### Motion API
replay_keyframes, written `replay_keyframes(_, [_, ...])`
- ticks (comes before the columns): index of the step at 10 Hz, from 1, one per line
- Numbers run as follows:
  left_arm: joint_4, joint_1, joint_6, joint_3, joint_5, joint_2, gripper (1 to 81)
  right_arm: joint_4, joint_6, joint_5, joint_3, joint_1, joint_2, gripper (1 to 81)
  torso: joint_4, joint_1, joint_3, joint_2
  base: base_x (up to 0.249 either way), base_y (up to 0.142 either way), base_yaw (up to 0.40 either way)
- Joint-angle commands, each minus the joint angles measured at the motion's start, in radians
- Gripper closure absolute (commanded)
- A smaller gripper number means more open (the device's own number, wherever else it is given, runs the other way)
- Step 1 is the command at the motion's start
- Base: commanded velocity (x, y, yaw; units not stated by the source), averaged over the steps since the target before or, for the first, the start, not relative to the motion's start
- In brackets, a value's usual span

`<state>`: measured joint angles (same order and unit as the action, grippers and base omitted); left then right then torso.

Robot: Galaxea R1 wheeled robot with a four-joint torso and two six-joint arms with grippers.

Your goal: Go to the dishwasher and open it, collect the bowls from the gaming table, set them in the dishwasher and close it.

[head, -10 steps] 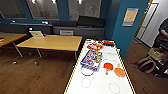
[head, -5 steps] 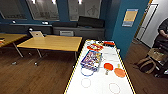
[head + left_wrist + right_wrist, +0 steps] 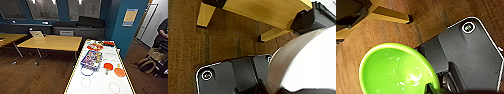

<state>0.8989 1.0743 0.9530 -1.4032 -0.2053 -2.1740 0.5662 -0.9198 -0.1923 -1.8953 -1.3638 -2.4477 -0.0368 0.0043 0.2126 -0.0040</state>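
Observation:
The gaming table (image 3: 100, 85), white-topped with yellow edges, stretches ahead of me in the head view. Near its right side lie a red paddle (image 3: 108, 66) and an orange paddle (image 3: 119, 72), close together. In the right wrist view my right gripper (image 3: 432, 89) is shut on the rim of a bright green bowl (image 3: 396, 72), held above the wooden floor. In the left wrist view a large pale bowl (image 3: 308, 62) with a tan outside is held by my left gripper (image 3: 265, 87) beside the table's yellow leg (image 3: 274, 33). The dishwasher is out of view.
A colourful flat box (image 3: 92, 59), a blue ring (image 3: 86, 71) and a red tray (image 3: 95, 46) share the gaming table. A wooden table (image 3: 52, 42) with a laptop (image 3: 36, 33) stands to the left. A person (image 3: 163, 32) and bags (image 3: 147, 63) are at the right.
The whole head picture has shifted only slightly, so the camera has barely moved. Nothing on the gaming table has changed place.

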Motion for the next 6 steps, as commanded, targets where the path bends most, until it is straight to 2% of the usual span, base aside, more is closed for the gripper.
replay_keyframes(1, [0.034, -0.009, -0.008, -0.013, 0.037, -0.018, 81.1, 0.034, 0.002, 0.019, -0.023, 0.013, 0.013, 81.1, 0.000, 0.000, 0.000, 0.000, -0.064, 0.000, 0.000])
replay_keyframes(4, [0.061, 0.031, -0.010, -0.049, 0.038, -0.064, 81.1, 0.049, 0.002, 0.019, -0.063, -0.002, -0.026, 81.1, 0.000, -0.002, 0.000, -0.001, -0.076, 0.000, 0.000])
replay_keyframes(6, [0.069, 0.060, -0.013, -0.102, 0.038, -0.110, 81.1, 0.064, 0.002, 0.018, -0.092, -0.013, -0.053, 81.1, 0.000, -0.003, -0.040, -0.002, -0.085, 0.000, 0.000])
